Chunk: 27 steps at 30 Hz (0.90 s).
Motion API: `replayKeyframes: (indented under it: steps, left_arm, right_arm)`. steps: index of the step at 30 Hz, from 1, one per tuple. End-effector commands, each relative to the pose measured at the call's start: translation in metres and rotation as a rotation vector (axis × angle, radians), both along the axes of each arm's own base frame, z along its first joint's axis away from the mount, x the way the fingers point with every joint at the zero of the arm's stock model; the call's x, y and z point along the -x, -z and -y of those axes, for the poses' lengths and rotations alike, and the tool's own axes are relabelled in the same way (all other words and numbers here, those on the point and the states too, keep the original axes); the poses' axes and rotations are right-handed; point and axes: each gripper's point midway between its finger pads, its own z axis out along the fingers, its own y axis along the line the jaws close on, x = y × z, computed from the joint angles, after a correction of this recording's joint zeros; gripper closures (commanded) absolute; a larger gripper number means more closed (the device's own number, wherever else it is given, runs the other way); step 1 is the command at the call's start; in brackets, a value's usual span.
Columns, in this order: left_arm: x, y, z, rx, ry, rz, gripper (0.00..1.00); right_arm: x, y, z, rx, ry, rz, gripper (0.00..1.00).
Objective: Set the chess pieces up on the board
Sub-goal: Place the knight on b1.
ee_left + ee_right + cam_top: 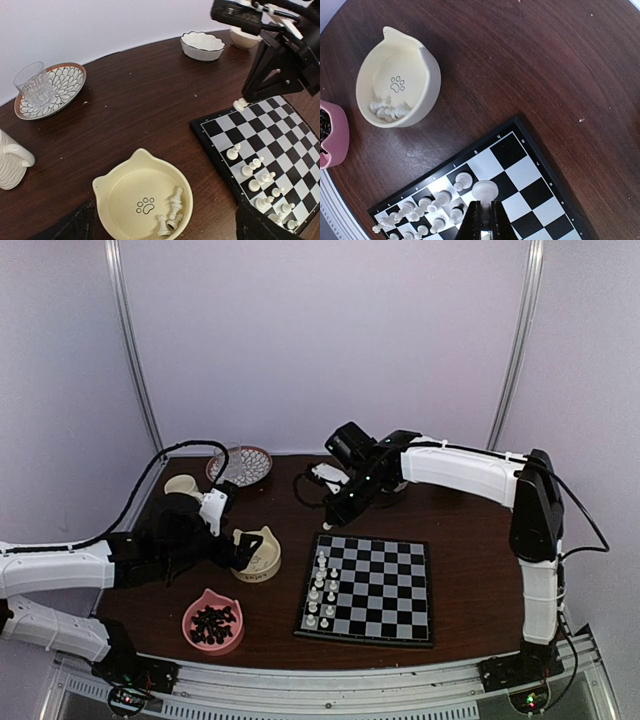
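white chess pieces (322, 590) are stood along the left side of the board (390, 590), one more piece (485, 190) is pinched in the closed right gripper (481, 210) over its far left corner, and a few are left in the cream bowl (125, 185) under the wide-open left gripper (167, 217)

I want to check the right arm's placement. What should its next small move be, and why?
Likely lower the right gripper and set its white piece down on the board, then open. The jaws are shut on that piece above the board's end, right beside the standing pieces already placed.
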Motion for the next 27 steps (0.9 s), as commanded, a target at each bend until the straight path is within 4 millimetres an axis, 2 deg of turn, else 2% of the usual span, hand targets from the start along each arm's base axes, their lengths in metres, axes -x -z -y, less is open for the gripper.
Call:
replayKeyframes:
  steps: [1, 8, 27]
  left_arm:
    - [-0.013, -0.008, -0.016, 0.038, -0.109, -0.024, 0.03]
    - [-0.015, -0.005, -0.023, 0.052, -0.143, -0.045, 0.02]
    - [-0.018, 0.000, -0.016, 0.049, -0.127, -0.072, 0.02]
  right_arm:
    - [-0.005, -0.009, 0.008, 0.029, -0.011, 0.013, 1.00]
    - [-0.001, 0.008, 0.009, 0.073, -0.062, -0.013, 0.99]
    - [-0.007, 0.046, -0.001, 0.113, -0.077, -0.024, 0.99]
